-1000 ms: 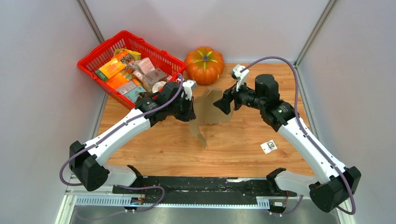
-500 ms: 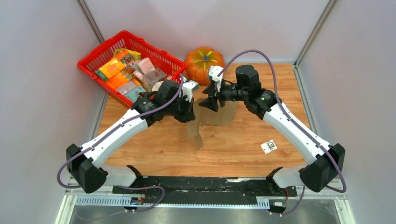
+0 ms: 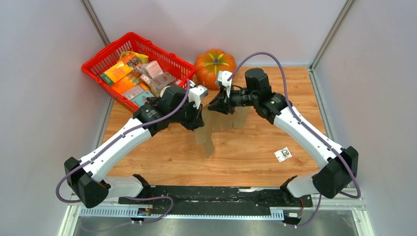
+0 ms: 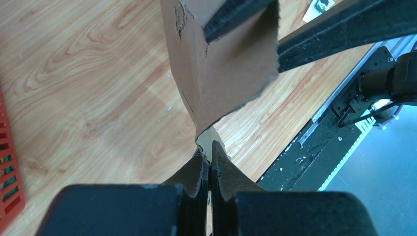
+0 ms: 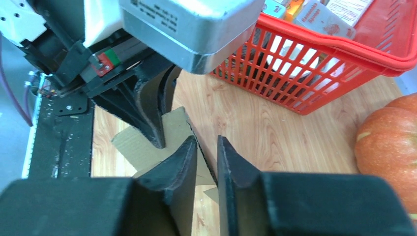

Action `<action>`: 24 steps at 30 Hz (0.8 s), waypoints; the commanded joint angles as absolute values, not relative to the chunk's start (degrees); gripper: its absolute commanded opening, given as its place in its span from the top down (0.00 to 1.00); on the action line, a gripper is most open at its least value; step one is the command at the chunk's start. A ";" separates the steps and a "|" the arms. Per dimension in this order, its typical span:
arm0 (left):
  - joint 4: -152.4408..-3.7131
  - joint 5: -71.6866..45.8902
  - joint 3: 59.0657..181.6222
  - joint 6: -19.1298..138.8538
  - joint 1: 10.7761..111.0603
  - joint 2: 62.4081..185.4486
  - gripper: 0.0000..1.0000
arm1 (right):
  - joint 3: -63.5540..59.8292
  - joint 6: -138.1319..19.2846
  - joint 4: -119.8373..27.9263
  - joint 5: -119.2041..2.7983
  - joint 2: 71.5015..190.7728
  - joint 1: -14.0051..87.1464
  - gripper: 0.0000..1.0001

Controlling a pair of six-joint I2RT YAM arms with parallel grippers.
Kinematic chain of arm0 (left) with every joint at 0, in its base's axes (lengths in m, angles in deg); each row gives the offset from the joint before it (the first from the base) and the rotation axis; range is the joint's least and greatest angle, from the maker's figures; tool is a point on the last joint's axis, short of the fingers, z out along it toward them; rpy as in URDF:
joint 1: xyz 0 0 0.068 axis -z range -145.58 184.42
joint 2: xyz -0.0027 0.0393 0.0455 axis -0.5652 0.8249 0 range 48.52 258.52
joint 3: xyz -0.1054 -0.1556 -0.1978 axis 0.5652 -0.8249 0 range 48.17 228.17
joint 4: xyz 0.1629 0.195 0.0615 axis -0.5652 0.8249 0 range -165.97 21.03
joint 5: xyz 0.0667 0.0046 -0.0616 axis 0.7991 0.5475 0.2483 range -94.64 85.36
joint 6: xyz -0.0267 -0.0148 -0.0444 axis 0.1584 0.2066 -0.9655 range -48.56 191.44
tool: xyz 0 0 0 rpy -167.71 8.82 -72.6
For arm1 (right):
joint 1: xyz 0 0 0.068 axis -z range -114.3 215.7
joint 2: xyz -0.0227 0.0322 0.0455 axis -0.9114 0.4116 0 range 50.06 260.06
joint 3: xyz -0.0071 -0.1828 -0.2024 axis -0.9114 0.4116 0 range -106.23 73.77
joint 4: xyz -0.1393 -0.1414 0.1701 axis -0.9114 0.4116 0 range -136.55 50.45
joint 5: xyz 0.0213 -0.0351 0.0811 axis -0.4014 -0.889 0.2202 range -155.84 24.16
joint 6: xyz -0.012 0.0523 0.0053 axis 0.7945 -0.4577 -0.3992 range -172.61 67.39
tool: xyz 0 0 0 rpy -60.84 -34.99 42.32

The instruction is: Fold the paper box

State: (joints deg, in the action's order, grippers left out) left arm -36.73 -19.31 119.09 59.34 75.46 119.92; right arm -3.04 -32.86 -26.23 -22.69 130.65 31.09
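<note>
Toward the near right of the counter (image 3: 162, 157), at about 4 o'clock from its middle, lies a small white card (image 3: 282, 154), well apart from the work. At mid counter the box (image 3: 231, 119) is held up off the wood between the two arms. It is not yet a box but a bent brown sheet, with one flap hanging toward 6 o'clock. The left pincer (image 4: 210, 150) is clamped tight on one edge of the sheet, its jaws pressed together with the cardboard between them. The right pincer (image 5: 207, 147), reaching in from 2 o'clock, has its jaws a narrow gap apart with a panel edge running between them; I cannot tell whether the pads are pinching it. The step in hand looks like taking a second hold so that one panel can be creased against the other. Next, the right jaws would need a firm bite on that edge, then a turn along the score line while the left hold steadies the sheet. Farther back, a red basket (image 3: 98, 61) of packages sits at 10 o'clock and a pumpkin (image 3: 215, 68) at 12.
</note>
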 commanded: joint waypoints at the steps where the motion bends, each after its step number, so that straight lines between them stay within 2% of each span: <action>1: -38.70 -18.27 118.49 60.11 75.11 117.34 0.98 | -3.39 -33.80 -30.38 -18.91 130.65 31.42 0.91; 3: -39.93 -16.42 117.88 59.32 75.11 116.12 0.94 | -3.75 -34.85 -30.38 -19.17 130.74 31.77 0.99; 5: -41.07 -14.32 116.03 58.00 75.20 114.80 0.89 | -3.66 -36.51 -30.99 -19.78 130.57 32.03 1.00; 9: -44.67 -8.78 111.20 55.10 75.11 108.49 0.63 | -1.29 -40.72 -35.72 -22.07 128.46 33.17 1.00; 12: -47.66 -6.13 106.37 53.51 75.02 102.95 0.54 | -0.15 -45.82 -38.19 -21.72 126.96 34.58 1.00; 21: -49.08 -4.99 99.94 51.84 74.41 93.88 0.54 | 4.41 -59.36 -44.95 -23.48 122.58 35.37 1.00; 24: -49.60 -5.51 99.85 50.88 74.32 93.09 0.58 | 6.53 -63.67 -49.50 -23.31 121.25 35.46 1.00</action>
